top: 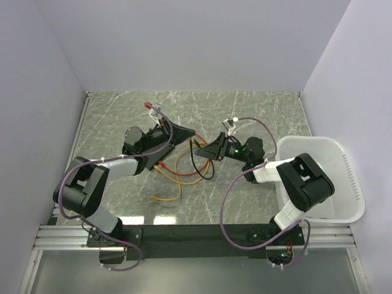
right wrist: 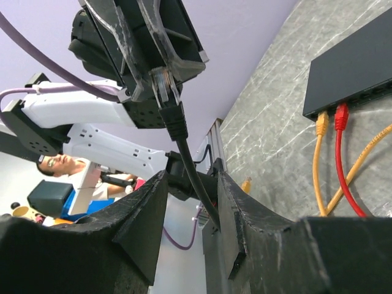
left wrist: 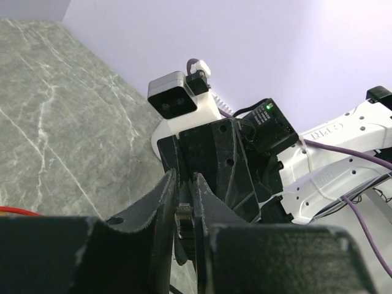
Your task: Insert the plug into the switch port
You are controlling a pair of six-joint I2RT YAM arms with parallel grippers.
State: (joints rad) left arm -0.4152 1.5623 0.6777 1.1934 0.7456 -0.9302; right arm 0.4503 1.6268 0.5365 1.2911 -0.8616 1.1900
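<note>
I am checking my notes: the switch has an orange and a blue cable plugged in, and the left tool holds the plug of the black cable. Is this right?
Not quite. Beside the orange cable, the switch holds a red cable, not a blue one; the right wrist view shows it. The left tool does hold the plug of the black cable.

You see the switch (right wrist: 352, 67) matte black, the plug (right wrist: 160, 81) clear glossy plastic, the table (top: 245, 110) smooth, marbled, faintly shiny.
</note>
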